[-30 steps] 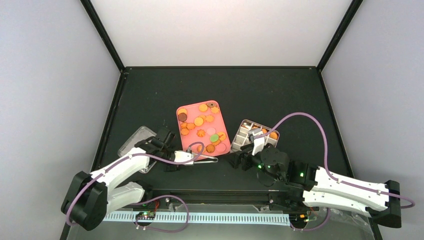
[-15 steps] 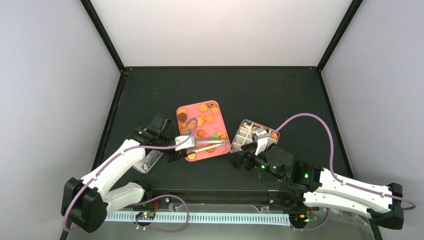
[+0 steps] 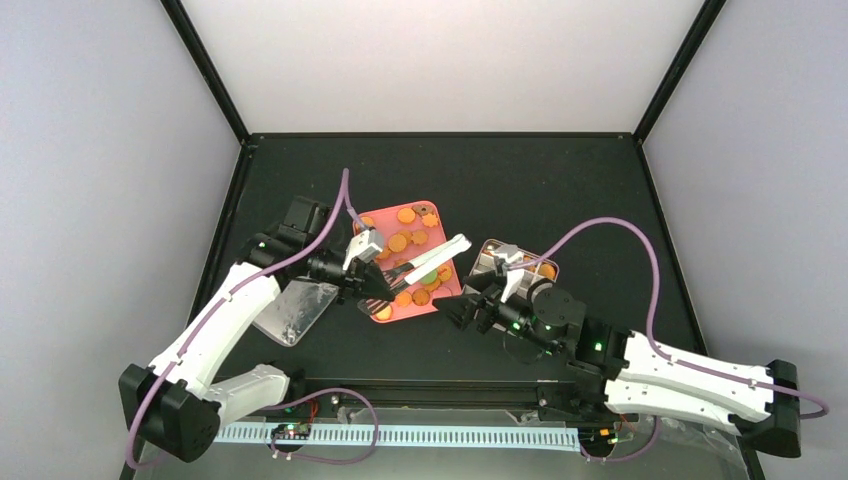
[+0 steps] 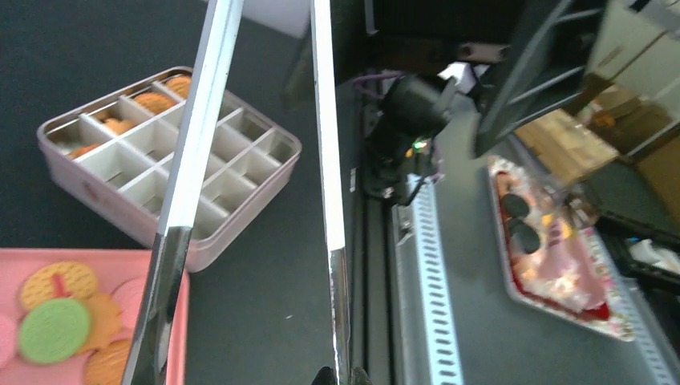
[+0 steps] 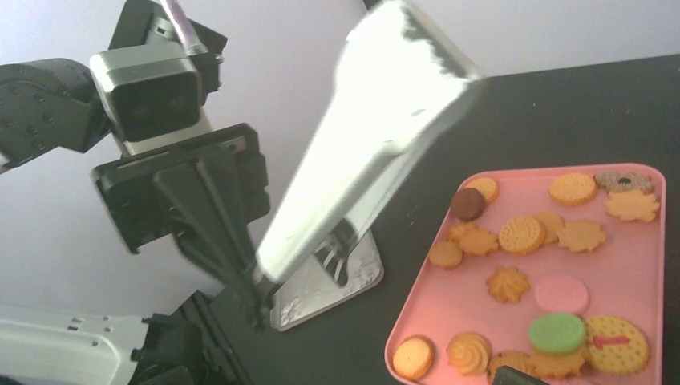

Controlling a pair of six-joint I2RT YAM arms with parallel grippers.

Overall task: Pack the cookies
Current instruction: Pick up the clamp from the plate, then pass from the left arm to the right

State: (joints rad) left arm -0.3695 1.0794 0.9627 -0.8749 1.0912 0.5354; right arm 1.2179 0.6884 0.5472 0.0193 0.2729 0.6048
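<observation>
Black table (image 3: 560, 180); left end effector (image 3: 370, 285) grips tongs (image 3: 432, 256) above cookies (image 3: 405, 215); right end effector (image 3: 478, 312) unclear.

Bright, even light from above; faint shadows. In the right wrist view the long white-tipped metal tongs (image 5: 377, 136) blur at upper centre, while the small round orange cookies (image 5: 521, 234) lower right are sharp.

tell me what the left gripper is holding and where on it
The long metal tongs with white tips, gripped by the left gripper at their bare metal part near the slotted heads.
</observation>
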